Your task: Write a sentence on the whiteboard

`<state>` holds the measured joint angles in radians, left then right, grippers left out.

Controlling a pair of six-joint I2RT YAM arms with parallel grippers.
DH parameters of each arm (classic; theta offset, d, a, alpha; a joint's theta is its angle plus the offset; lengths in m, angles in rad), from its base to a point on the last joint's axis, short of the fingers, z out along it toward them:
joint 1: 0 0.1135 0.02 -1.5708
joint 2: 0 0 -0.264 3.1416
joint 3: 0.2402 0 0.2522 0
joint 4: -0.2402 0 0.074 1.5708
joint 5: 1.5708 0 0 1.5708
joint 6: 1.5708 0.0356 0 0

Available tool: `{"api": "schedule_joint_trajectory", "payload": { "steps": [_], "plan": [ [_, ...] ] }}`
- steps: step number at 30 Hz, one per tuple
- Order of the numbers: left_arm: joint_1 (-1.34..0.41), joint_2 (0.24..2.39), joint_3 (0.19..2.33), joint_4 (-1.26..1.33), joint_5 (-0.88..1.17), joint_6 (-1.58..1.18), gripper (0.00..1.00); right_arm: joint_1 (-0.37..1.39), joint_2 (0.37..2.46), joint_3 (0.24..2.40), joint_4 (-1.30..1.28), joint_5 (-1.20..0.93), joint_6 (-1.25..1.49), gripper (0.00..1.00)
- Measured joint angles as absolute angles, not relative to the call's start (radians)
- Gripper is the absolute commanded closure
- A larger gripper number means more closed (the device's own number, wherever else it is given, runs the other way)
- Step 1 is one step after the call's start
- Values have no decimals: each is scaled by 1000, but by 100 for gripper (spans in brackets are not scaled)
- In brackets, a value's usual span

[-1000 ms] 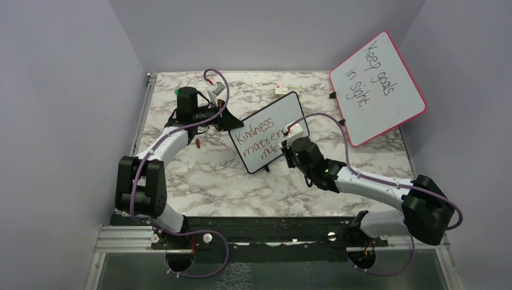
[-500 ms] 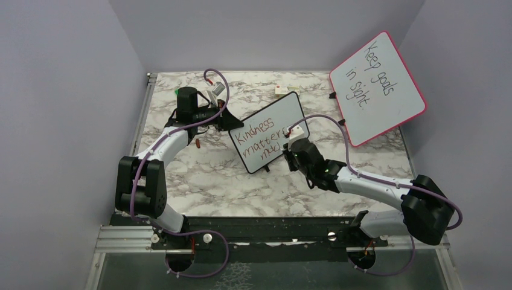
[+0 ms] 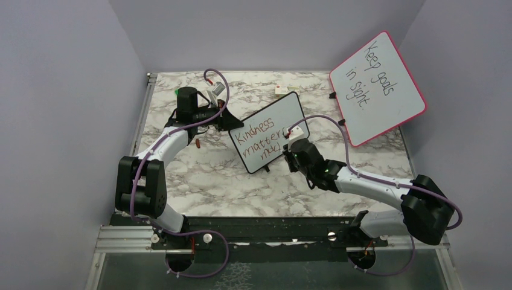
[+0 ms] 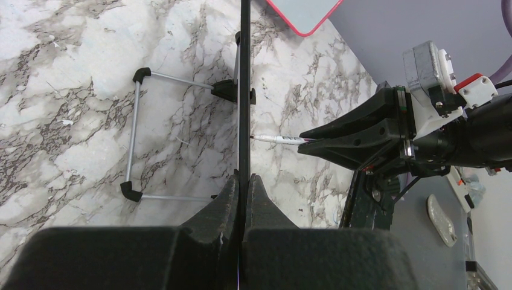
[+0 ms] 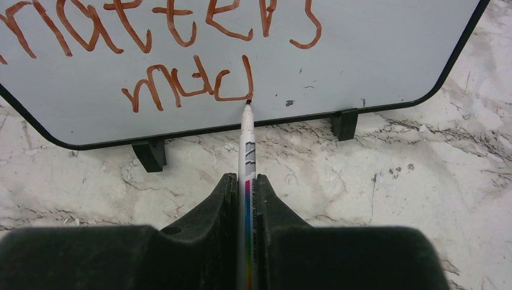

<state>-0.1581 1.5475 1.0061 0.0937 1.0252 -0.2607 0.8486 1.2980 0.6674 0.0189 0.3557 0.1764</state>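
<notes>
Right gripper (image 5: pixel 246 182) clamps marker (image 5: pixel 247 148), tip on whiteboard (image 5: pixel 374 48) visible only wrist-side; left gripper (image 4: pixel 243 179) pinches its edge.

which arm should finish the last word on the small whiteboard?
Right. The right gripper is shut on the marker, its tip at the end of the sentence's unfinished third line. The left gripper is clamped on the whiteboard's edge, apparently steadying it, with no pen.

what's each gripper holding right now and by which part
The right gripper clamps a white marker by its barrel, tip at the whiteboard. The left gripper pinches that whiteboard by its thin black frame edge.
</notes>
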Motion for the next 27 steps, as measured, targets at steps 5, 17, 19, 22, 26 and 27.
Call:
{"api": "schedule_joint_trajectory", "payload": {
  "steps": [5,17,19,22,26,27],
  "plan": [
    [-158,1547,1006,94,1025,-261,100,849,1298,667,20,355,175,99],
    [-158,1547,1006,94,1025,-261,100,849,1298,667,37,359,143,99],
    [-158,1547,1006,94,1025,-261,100,849,1298,667,39,360,138,99],
    [-158,1547,1006,94,1025,-261,100,849,1297,667,48,365,136,99],
    [-158,1547,1006,94,1025,-261,100,849,1293,668,68,371,130,99],
    [-158,1547,1007,94,1025,-261,100,848,1293,668,73,372,130,99]
  ]
}}
